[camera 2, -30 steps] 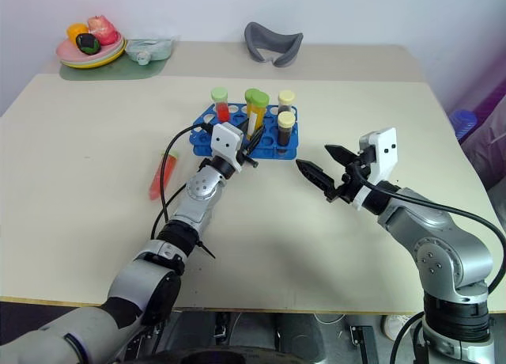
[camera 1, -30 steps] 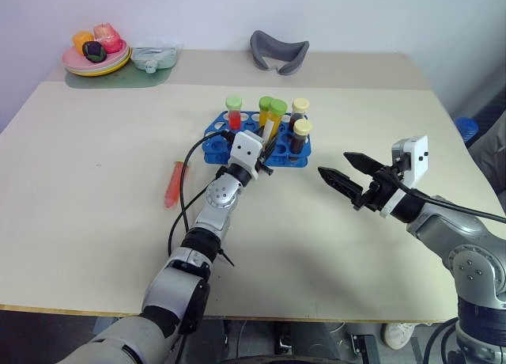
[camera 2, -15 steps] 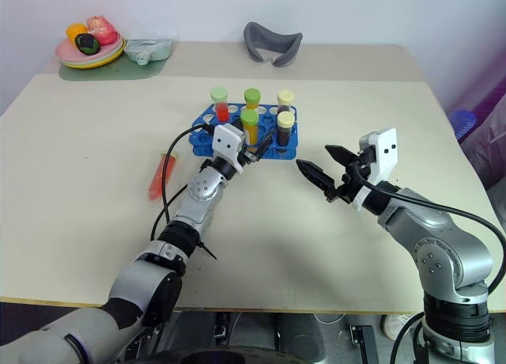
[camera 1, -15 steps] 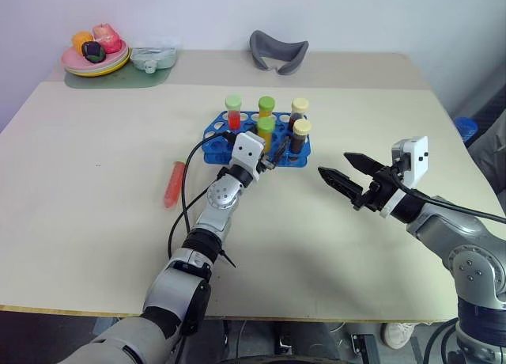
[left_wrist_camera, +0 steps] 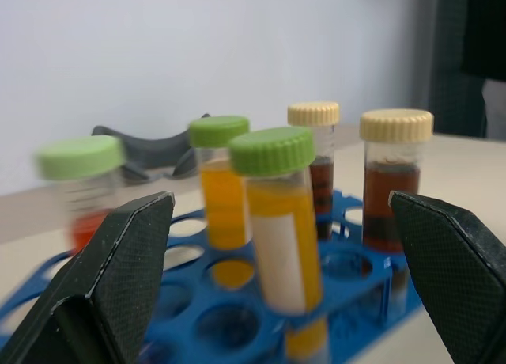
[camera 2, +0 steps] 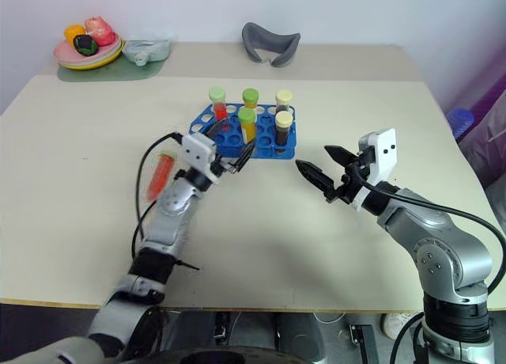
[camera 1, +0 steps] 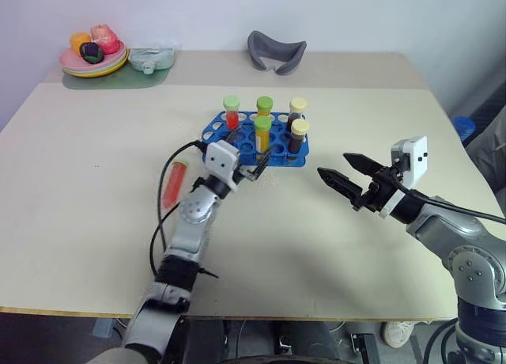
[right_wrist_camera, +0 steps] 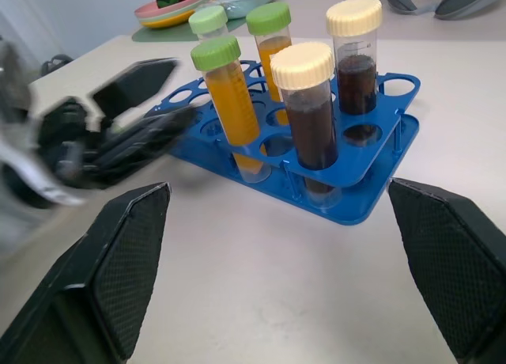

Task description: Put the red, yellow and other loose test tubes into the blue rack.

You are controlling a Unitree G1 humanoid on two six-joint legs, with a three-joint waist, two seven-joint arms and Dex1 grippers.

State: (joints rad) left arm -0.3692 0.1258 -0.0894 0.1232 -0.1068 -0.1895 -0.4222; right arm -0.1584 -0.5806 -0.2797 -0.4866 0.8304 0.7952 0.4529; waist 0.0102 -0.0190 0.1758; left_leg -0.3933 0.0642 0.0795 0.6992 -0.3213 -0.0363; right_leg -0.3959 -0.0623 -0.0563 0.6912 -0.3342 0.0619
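The left tool (camera 1: 258, 168) now stands with its jaws wide apart and empty, drawn back just short of the blue rack (camera 1: 257, 146); a second ago it was clamped on the yellow tube (camera 1: 262, 134) over the rack. That green-capped tube now stands upright in a front hole, so five tubes are racked. The right tool (camera 1: 345, 174) hovers spread and empty to the rack's right. One red tube (camera 1: 173, 183) remains flat on the bench (camera 1: 79, 166), left of the left arm, likely next.

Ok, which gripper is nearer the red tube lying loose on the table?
Left. The left gripper is by the rack's front edge, a short way from the red tube; the right gripper hangs far across the table.
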